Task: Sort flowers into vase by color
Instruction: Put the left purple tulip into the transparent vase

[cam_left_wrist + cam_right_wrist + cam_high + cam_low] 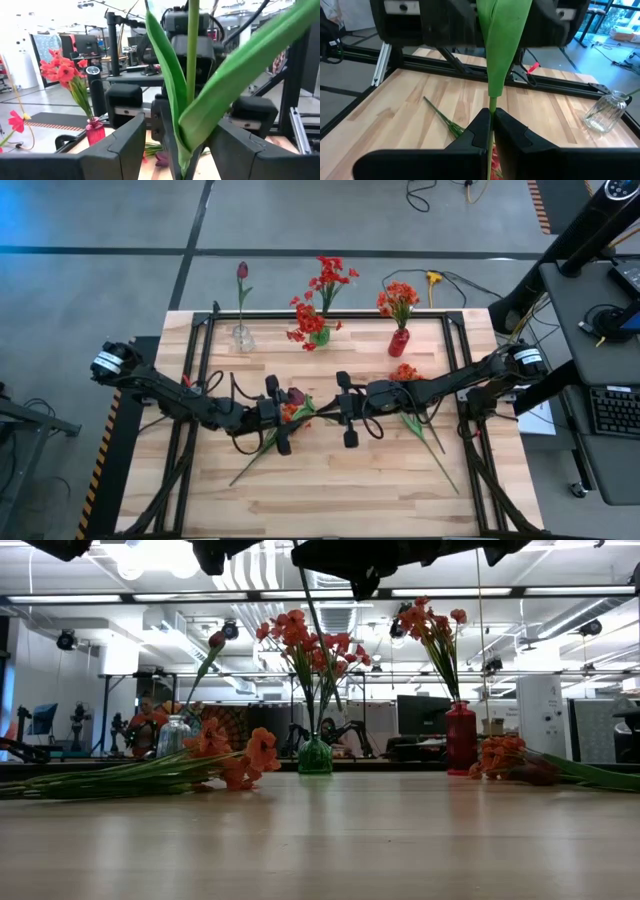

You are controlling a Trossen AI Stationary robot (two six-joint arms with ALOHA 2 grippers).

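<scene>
My right gripper (491, 122) is shut on a maroon tulip (296, 395) above the middle of the table. The tulip's long green leaves (170, 85) rise between the fingers of my left gripper (180, 145). That gripper is open and faces the right one from the table's left, with one finger on each side of the stem. Whether a leaf brushes a finger I cannot tell. At the far edge stand a glass vase (242, 335) with one maroon tulip, a green vase (318, 335) with red blooms and a red vase (399, 340) with orange blooms. My right gripper pinches the tulip's thin stem (492, 102) between its two fingers, just below where the leaves begin. The fingers come level from the table's right and lie across the stem. The flower stands about upright, and its lower stem (322, 650) hangs clear of the table.
Orange flowers (290, 412) lie on the table under the two grippers, their stems running toward the near left. Another orange flower (405, 372) lies on the right, its stem (440, 455) reaching toward the near edge. A black frame (205, 330) borders the tabletop.
</scene>
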